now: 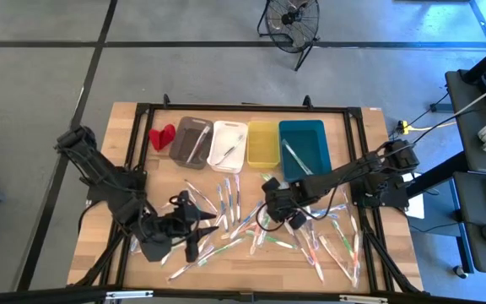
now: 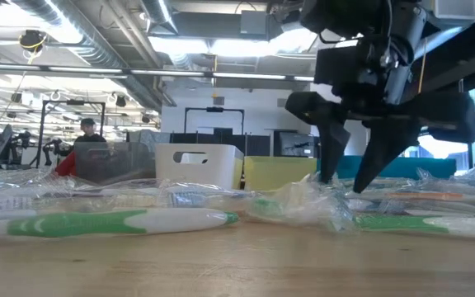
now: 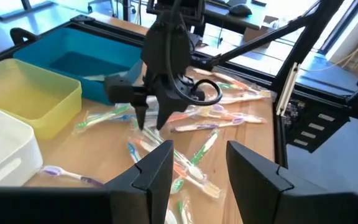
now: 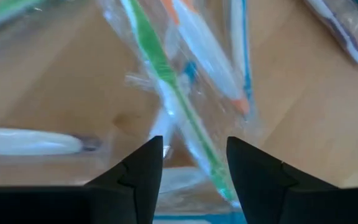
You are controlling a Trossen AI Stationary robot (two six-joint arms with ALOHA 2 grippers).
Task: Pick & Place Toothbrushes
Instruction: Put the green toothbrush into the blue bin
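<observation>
My right tool point(image 4: 188, 163) hangs low over the pile of toothbrushes point(image 1: 251, 224) on the counter point(image 1: 133, 135). Its two dark fingers point(image 4: 138, 171) stand apart, and nothing is between them yet. Just under them lies a green and white toothbrush point(image 4: 173, 93) in a clear wrapper, crossing a white one with a blue end point(image 4: 207, 53).

My left tool point(image 3: 194, 165) waits over the near left part of the counter. Its fingers are apart too, and it holds nothing.

The toothbrushes are spread across the middle and right of the counter, many still in shiny bags. A few already lie in the bins at the back: the grey bin point(image 1: 191, 139), the white bin point(image 1: 228, 143) and the teal bin point(image 1: 304, 148). The yellow bin point(image 1: 262, 142) looks bare.

To do this step well, I think I should go straight down so one finger lands on each side of the green handle. I should pinch the stick itself, not just the slippery bag. The crossing brush may come up with it, so I should lift slowly and check.
</observation>
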